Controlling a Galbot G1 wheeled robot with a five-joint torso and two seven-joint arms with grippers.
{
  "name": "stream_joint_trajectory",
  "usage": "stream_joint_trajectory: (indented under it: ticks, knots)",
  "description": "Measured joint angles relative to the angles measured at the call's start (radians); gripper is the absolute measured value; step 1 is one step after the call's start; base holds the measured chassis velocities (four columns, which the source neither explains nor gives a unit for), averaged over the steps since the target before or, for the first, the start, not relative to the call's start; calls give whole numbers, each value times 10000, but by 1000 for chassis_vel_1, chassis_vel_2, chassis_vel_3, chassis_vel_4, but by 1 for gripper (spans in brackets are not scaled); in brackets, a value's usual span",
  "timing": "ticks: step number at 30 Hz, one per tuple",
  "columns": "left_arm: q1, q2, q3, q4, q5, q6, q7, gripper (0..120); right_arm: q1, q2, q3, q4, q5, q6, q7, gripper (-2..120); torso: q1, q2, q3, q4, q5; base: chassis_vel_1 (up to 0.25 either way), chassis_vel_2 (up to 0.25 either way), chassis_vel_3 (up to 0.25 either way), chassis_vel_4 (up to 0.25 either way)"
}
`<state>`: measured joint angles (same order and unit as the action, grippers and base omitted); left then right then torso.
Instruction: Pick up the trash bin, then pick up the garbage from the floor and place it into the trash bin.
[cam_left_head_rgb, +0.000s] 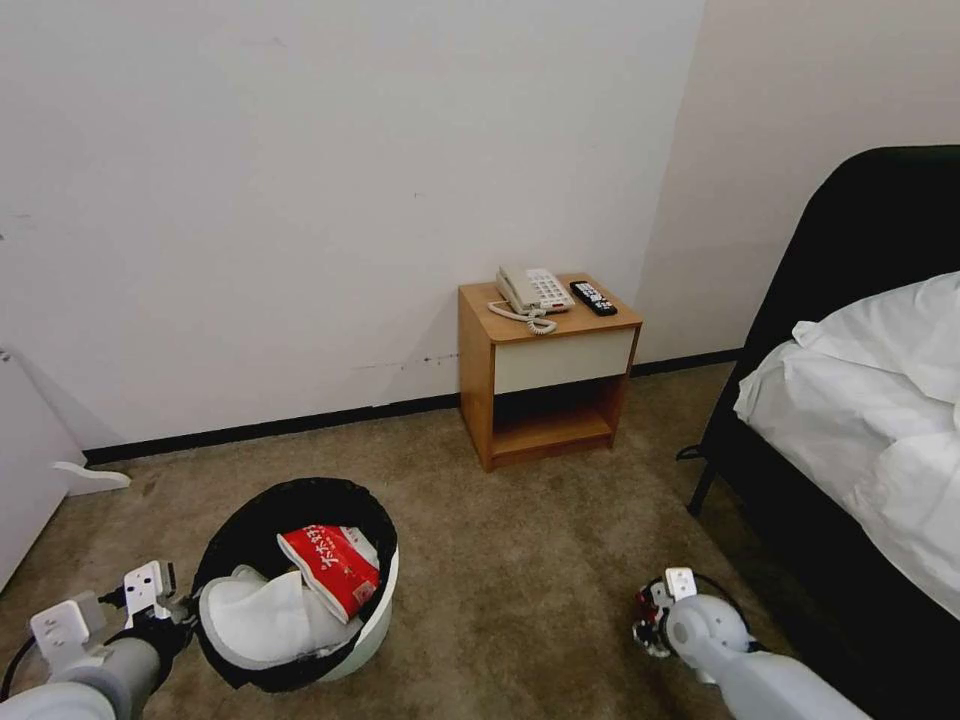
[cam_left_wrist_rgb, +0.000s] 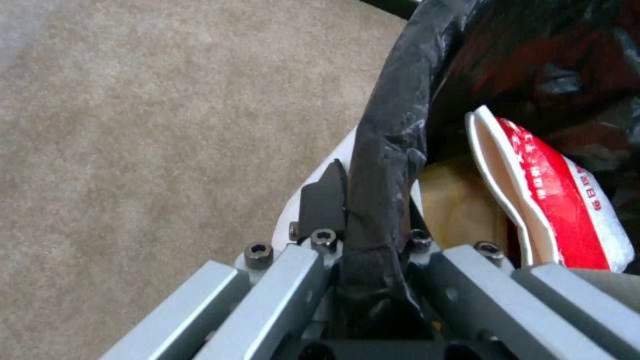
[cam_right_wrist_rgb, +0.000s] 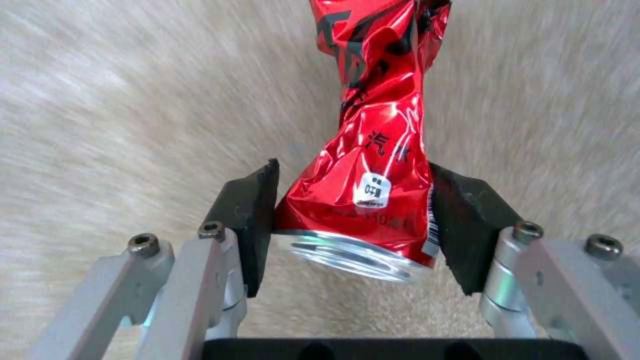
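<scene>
I am watching the head view: the bin (cam_left_head_rgb: 372, 612) is sitting at the lower left of the frame, tilted, above the carpet (cam_left_head_rgb: 520, 560). The left gripper (cam_left_head_rgb: 165, 610) is gripping it at the rim nearest the frame's left edge. In the left wrist view, the left gripper (cam_left_wrist_rgb: 373, 220) is pinching the bag-covered rim: one black pad (cam_left_wrist_rgb: 325, 200) is lying on the bin's white outside, the other is hidden inside behind the black bag (cam_left_wrist_rgb: 393, 150).

Inside the bin I am seeing a white slipper (cam_left_head_rgb: 262, 615) and a red snack packet (cam_left_head_rgb: 333, 568) leaning on top of it. The left wrist view is showing the same packet (cam_left_wrist_rgb: 567, 210) just inside the rim, with something tan beside it that I cannot identify.

The right gripper (cam_left_head_rgb: 652, 615) is hanging at the lower right of the head view, above the carpet, well apart from the bin. In the right wrist view the right gripper (cam_right_wrist_rgb: 357, 220) is clamping a crushed red can (cam_right_wrist_rgb: 373, 150) between its two black pads (cam_right_wrist_rgb: 253, 220), near the can's silver end, which is pointing toward the camera. The rest of the can is running up to the top of that frame. Carpet behind it is blurred.

A nightstand (cam_left_head_rgb: 545, 375) with a phone (cam_left_head_rgb: 533, 293) and a remote (cam_left_head_rgb: 593, 298) is standing against the wall at centre frame. A bed (cam_left_head_rgb: 880, 400) is occupying the right edge.
</scene>
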<state>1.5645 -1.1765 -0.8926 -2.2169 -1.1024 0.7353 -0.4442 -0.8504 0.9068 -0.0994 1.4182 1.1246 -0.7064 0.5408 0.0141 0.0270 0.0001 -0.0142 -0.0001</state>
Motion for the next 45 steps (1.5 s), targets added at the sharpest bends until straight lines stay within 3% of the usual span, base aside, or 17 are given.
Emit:
stream_joint_trajectory:
  ticks: [7,14,19,21,28,35,45]
  knots:
    - [-31,-31,91,-97,-151,0,-121,1,389,-578,44,2144,946,-177,661,48,0,0,0,1,1,0,0,0,0]
    - [-65,-5,147,-200,-307,0,-258,1,1882,-920,-405,4083,1755,-35,715,25,0,0,0,4,0,0,0,0,0]
    - [-94,97,169,-257,-397,0,-290,1,3190,-989,-1309,5773,2148,648,500,3,0,0,0,2,2,0,0,0,0]
    - [-99,104,179,-272,-398,0,-291,1,3480,-958,-1513,6054,2215,827,401,0,0,0,0,2,1,0,0,0,0]
    - [-142,158,268,-323,-395,0,-296,1,5445,-663,-2639,7374,2873,1744,-431,0,0,0,0,3,-1,0,0,0,0]
    - [-225,275,407,-322,-391,2,-311,1,6752,-169,-3463,7865,4059,1452,-145,0,0,1,-1,2,-1,0,0,0,0]
    - [-242,287,411,-304,-399,2,-279,1,6406,-280,-3658,7417,3514,1408,25,0,0,0,0,1,1,0,0,0,0]
